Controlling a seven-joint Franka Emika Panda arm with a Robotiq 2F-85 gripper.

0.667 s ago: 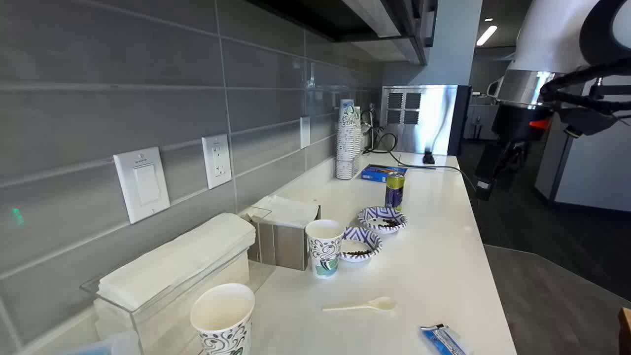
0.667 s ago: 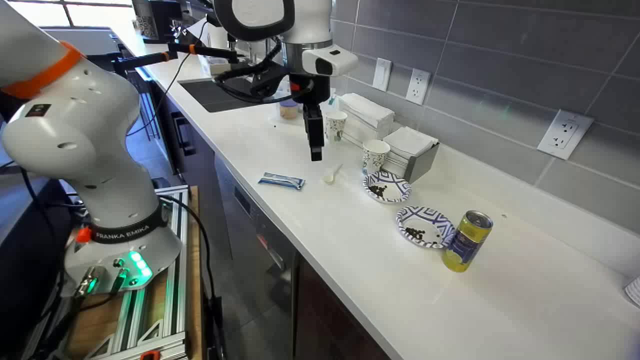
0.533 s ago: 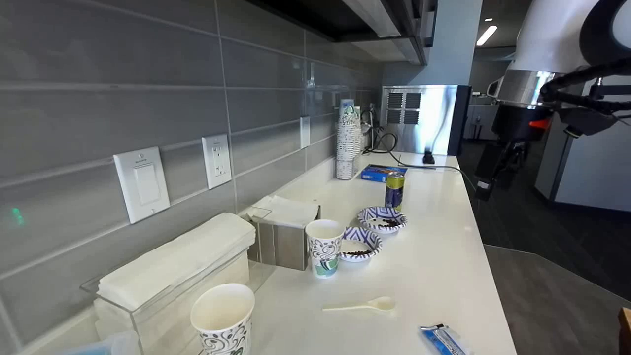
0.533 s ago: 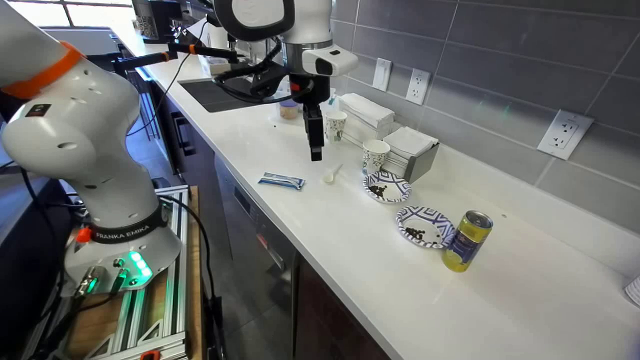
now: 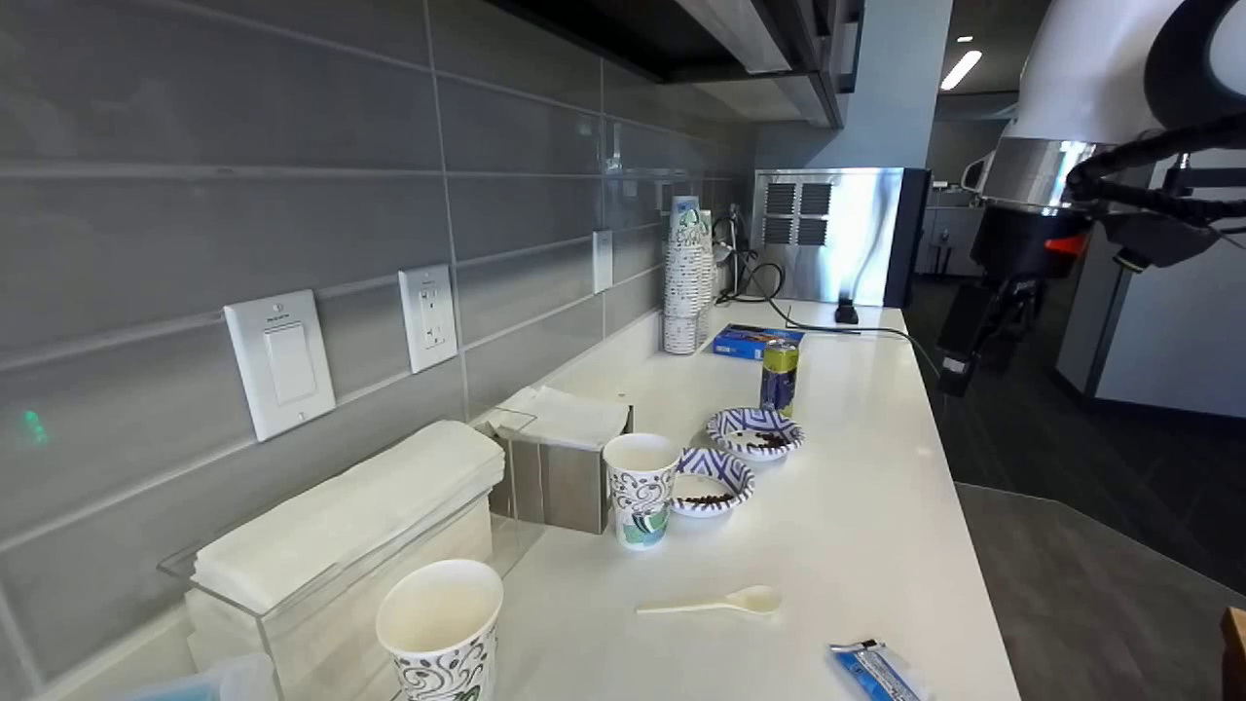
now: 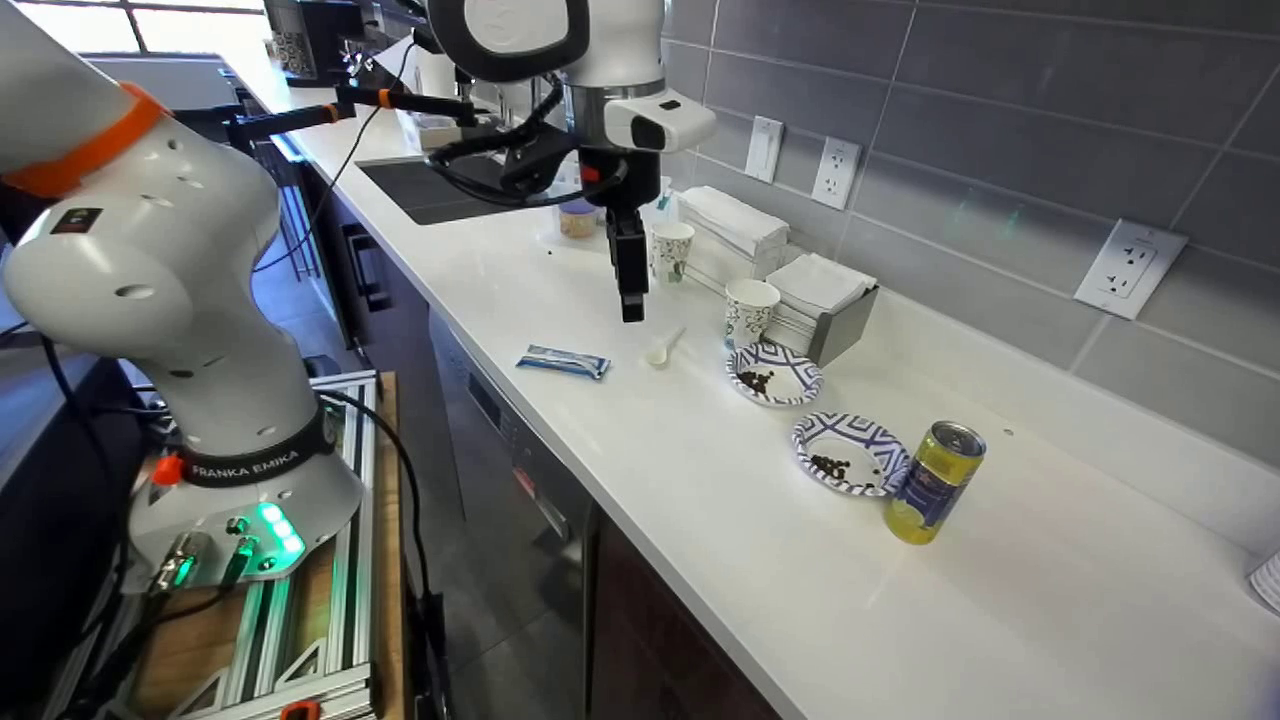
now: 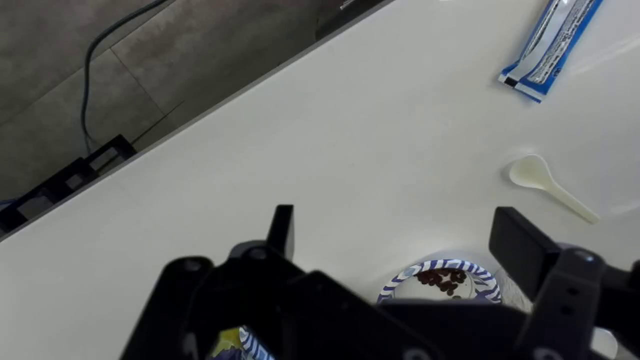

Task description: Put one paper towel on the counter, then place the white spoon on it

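White towels (image 5: 350,511) in clear holder (image 5: 341,618)

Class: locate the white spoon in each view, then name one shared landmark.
In an exterior view: white spoon, low, right of centre.
In an exterior view: spoon, close to centre.
In the wrist view: spoon, right side, mid-height.
Shared landmark: blue packet, on the spoon's scoop side.

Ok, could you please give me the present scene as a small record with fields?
tool: black two-fingered claw, open, holding nothing
utensil: white plastic-looking spoon, lying directly on the glossy white counter
supply: folded white paper towels, stacked beside the grey tiled wall; none under the spoon
dishes: two blue-and-white patterned paper bowls, each with dark bits inside
drink: yellow-and-purple metal can, upright
progress: neither task step done
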